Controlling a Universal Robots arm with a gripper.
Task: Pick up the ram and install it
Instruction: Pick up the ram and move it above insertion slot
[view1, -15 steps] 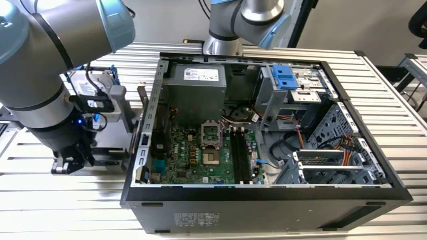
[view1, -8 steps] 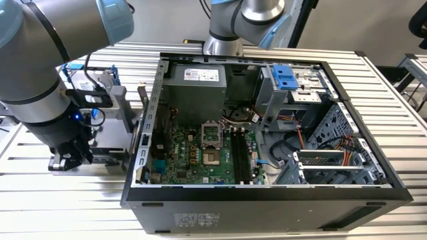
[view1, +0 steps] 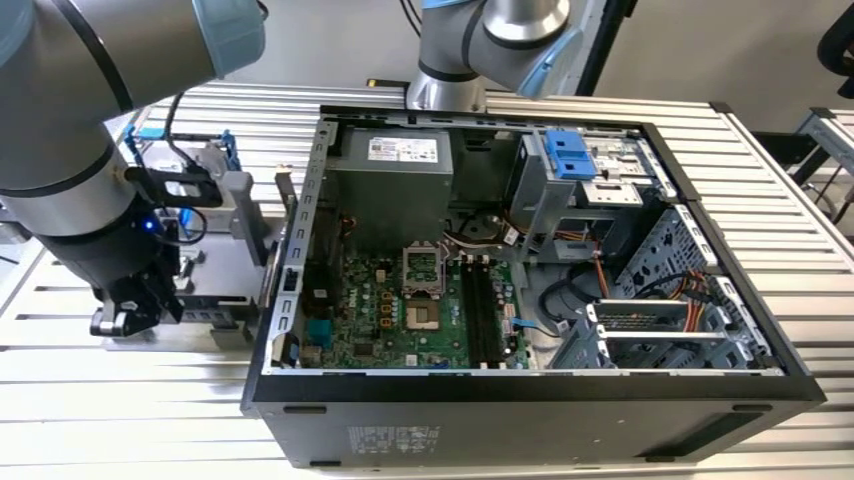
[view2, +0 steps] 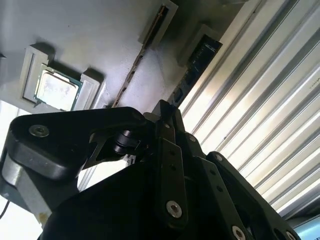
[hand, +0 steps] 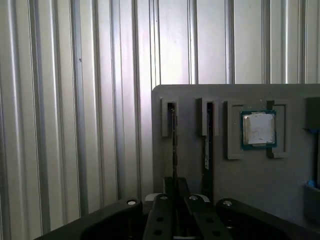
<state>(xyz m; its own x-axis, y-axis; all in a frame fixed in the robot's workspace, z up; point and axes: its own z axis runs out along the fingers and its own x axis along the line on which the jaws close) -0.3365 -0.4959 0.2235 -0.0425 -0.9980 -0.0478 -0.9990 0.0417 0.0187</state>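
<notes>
My gripper (hand: 175, 184) is lowered onto a grey holder (hand: 280, 195) that sits on a ribbed metal table (hand: 75, 125). In the exterior view the holder lies to the exterior view's left of an open computer case (view1: 534, 405), just beside its wall. The ram (hand: 173, 135) stands on its thin edge in a narrow slot of the holder. My jaws are drawn close together and grasp the ram, one finger on each flat side. A second stick (hand: 206, 145) stands in the neighbouring slot, parallel to the ram and apart from my fingers. Beyond it, a square silver processor chip (hand: 258, 129) lies flat in its own recess. Inside the case, the black memory slots (view1: 483, 310) on the green motherboard (view1: 394, 310) hold nothing.
</notes>
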